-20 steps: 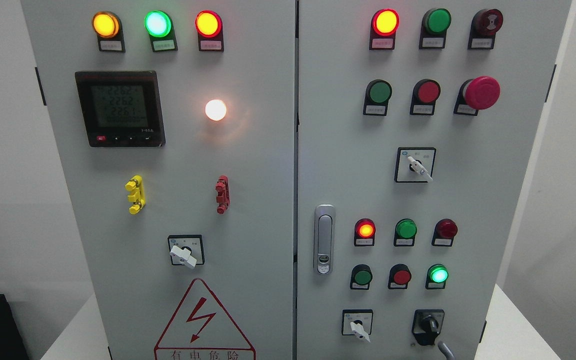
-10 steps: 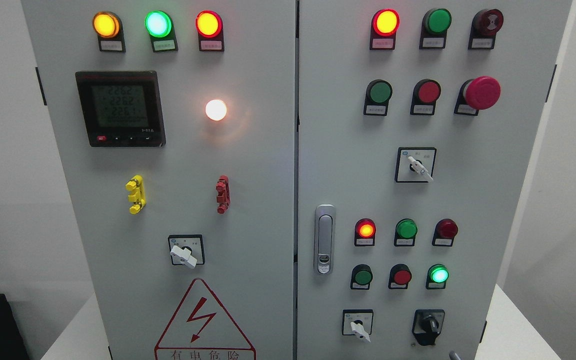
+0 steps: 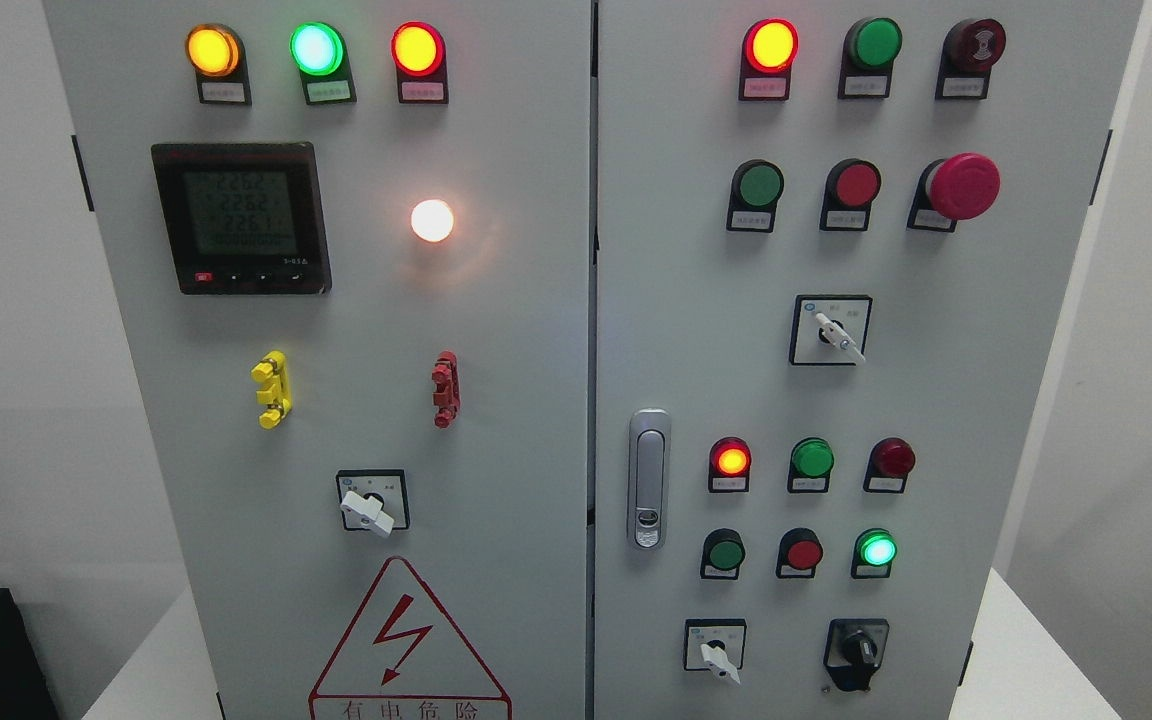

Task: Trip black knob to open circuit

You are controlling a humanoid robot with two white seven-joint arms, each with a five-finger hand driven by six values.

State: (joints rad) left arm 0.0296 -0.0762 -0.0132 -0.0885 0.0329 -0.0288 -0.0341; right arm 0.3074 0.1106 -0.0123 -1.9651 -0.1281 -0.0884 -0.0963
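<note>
No robot hand or arm in frame, so finger state can't be told. Labels under the lamps are too small to read. Warning triangle [image 3: 408,640] is cut off at the bottom edge. Cabinet [image 3: 536,330] top also cropped. Black knob [image 3: 857,652] sits low on the right door, right of a white-handled switch [image 3: 715,650], below the lit green lamp [image 3: 876,550]. Knob is on a black plate, its grip roughly upright; markings are unclear.
</note>
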